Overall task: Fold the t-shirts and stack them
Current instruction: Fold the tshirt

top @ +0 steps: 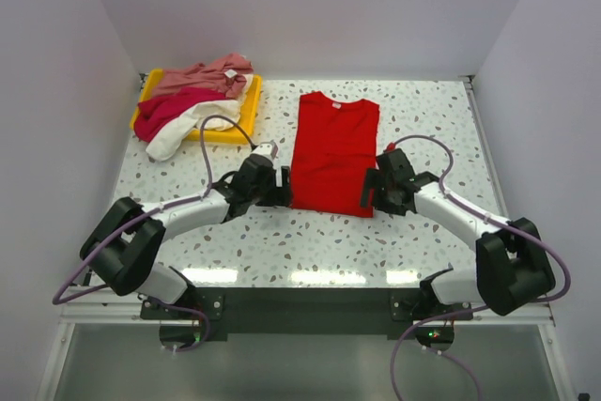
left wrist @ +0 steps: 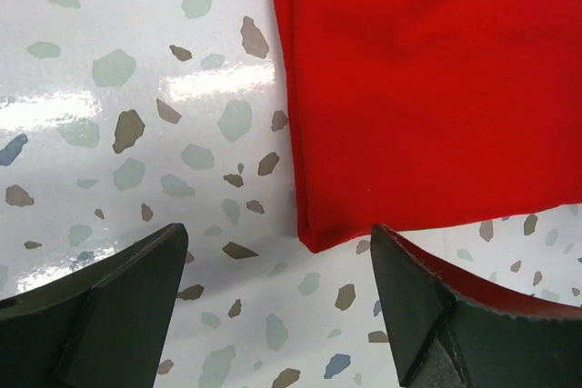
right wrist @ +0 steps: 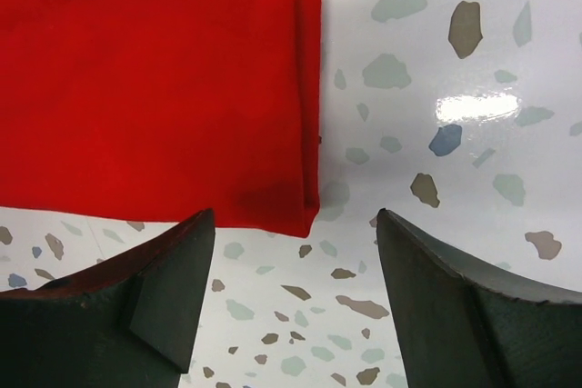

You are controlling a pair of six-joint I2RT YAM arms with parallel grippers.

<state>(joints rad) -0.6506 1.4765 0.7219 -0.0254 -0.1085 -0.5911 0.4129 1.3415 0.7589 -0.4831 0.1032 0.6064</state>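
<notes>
Speckled table [top: 423, 119] holds the red shirt [top: 333, 152] flat mid-frame. My left end effector [left wrist: 280, 233] and right end effector [right wrist: 295, 215] gape wide, empty, at its lower corners; I should pinch both evenly together.

The table [top: 282, 241] has a hard, smooth, glossy top, white with grey, brown and bluish stone-like flecks, and the lights show on it as bright patches. The bright red t-shirt [top: 333, 152] is soft, matt, fine-knit cloth, lying smooth with faint creases. The yellow tray [top: 246, 119] looks like smooth plastic with a slight sheen. The dusty pink t-shirt [top: 202, 77], crimson-magenta t-shirt [top: 169, 108] and cream-white t-shirt [top: 178, 133] are matt cloth, rumpled. The jaws of the left gripper [left wrist: 277, 252] and right gripper [right wrist: 293, 224] are dark, matt and plastic-looking, with grainy rims. The arms [top: 188, 208] have smooth white shells and black matt joints.
</notes>
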